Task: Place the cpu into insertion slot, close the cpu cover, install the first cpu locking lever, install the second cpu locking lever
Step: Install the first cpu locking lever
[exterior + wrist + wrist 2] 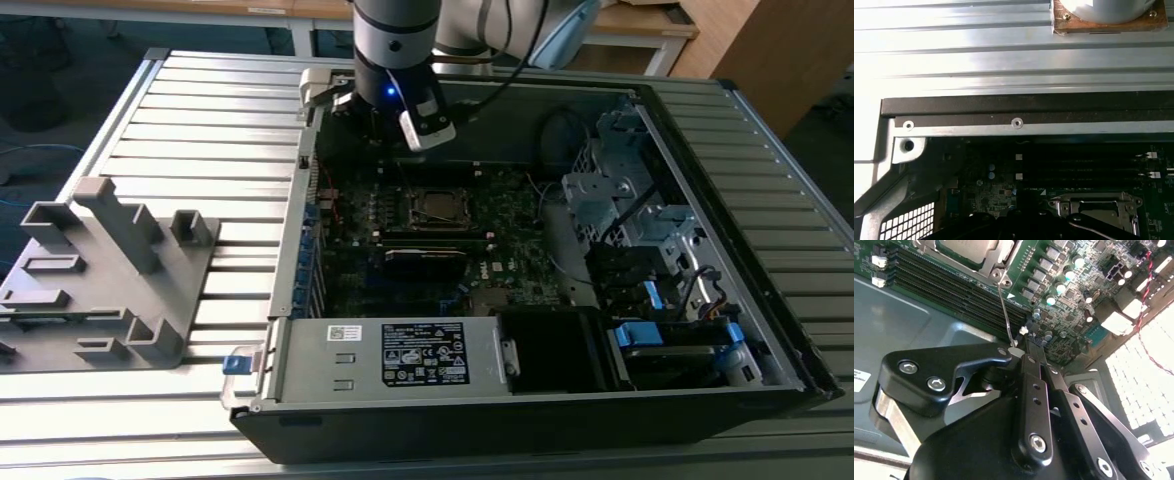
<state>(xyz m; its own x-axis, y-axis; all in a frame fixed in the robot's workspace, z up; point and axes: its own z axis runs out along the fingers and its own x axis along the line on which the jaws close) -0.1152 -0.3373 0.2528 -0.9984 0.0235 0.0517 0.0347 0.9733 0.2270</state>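
The cpu [968, 247] lies in the insertion slot [434, 207] on the green board inside the open computer case. The silvery cpu cover [997, 271] is folded down over it, framing the chip; the cover [1094, 206] also shows in the first wrist view. A thin wire cpu locking lever [1006, 315] rises from the cover's corner up to my fingertips. My gripper [1018, 352] looks shut on the lever's free end. In the exterior view my gripper [407, 142] hangs just beyond the slot's far side.
Long black memory slots [954, 285] run beside the socket. A grey metal box with a white label [400, 355] fills the case's near side, and a drive cage [627, 200] its right. A grey fixture [100, 270] stands on the slatted table at the exterior view's left.
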